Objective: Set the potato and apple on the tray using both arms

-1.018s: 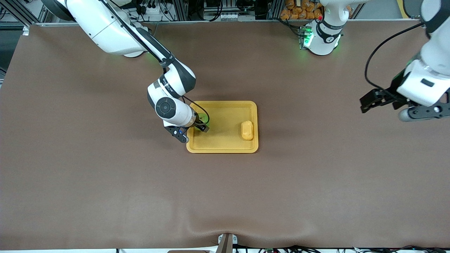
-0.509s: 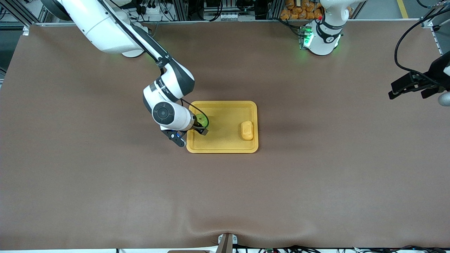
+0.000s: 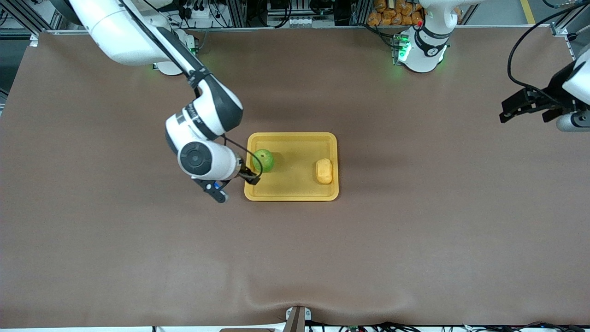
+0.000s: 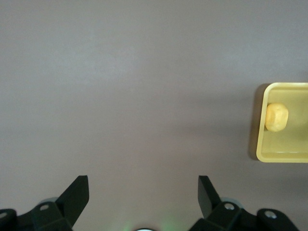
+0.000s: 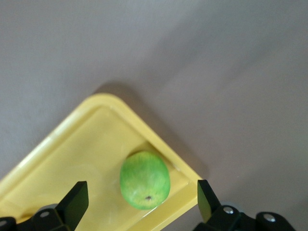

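The yellow tray (image 3: 295,193) lies mid-table. The green apple (image 3: 263,160) sits in it at the end toward the right arm. The yellow-orange potato (image 3: 324,171) lies in it at the end toward the left arm. My right gripper (image 3: 251,178) is open and empty over the tray's rim beside the apple, apart from it. In the right wrist view my right gripper (image 5: 143,190) is open over the apple (image 5: 144,180) in the tray (image 5: 82,149). My left gripper (image 3: 523,107) is open and empty, high over the left arm's end of the table; the left wrist view (image 4: 143,185) shows the potato (image 4: 276,117) and tray (image 4: 281,157) far off.
Brown cloth (image 3: 138,253) covers the whole table. The left arm's base (image 3: 421,50) and the right arm's base (image 3: 170,67) stand along the table edge farthest from the front camera. Cables and orange items (image 3: 392,11) lie off the table there.
My right gripper has opened, left the apple in the tray and drawn back toward the right arm's end. My left gripper has swung out toward its end of the table.
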Tool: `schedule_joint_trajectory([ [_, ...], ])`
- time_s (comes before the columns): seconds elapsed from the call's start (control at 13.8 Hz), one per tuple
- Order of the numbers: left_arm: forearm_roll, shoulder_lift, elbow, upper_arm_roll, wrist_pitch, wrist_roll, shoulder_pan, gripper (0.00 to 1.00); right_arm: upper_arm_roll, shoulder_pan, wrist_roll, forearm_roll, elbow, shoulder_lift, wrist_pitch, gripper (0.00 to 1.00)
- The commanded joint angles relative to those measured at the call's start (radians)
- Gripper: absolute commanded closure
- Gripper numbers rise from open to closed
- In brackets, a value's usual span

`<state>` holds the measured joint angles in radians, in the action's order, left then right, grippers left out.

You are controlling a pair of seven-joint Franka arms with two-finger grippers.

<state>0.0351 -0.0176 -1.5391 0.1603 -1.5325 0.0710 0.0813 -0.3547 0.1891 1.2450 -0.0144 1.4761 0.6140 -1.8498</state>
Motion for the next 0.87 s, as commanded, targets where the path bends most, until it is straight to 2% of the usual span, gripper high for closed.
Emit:
schedule_joint_trajectory([
  [0.0, -0.006, -0.108, -0.117, -0.125, -0.008, 0.004, -0.131, 0.00, -0.013, -0.059, 0.010, 0.021, -0.083, -0.002, 0.134, 0.00],
  [0.15, -0.006, -0.140, -0.147, -0.137, -0.008, 0.007, -0.146, 0.00, -0.015, -0.109, 0.010, 0.014, -0.103, -0.038, 0.239, 0.00],
  [0.44, -0.006, -0.162, -0.157, -0.134, 0.005, 0.038, -0.150, 0.00, -0.021, -0.160, -0.054, 0.022, -0.106, -0.132, 0.285, 0.00],
  [0.65, -0.006, -0.157, -0.150, -0.131, 0.015, 0.032, -0.140, 0.00, -0.024, -0.203, -0.177, 0.022, -0.106, -0.180, 0.317, 0.00],
  [0.8, -0.006, -0.157, -0.144, -0.133, 0.017, 0.033, -0.140, 0.00, -0.018, -0.226, -0.353, 0.021, -0.111, -0.213, 0.348, 0.00],
])
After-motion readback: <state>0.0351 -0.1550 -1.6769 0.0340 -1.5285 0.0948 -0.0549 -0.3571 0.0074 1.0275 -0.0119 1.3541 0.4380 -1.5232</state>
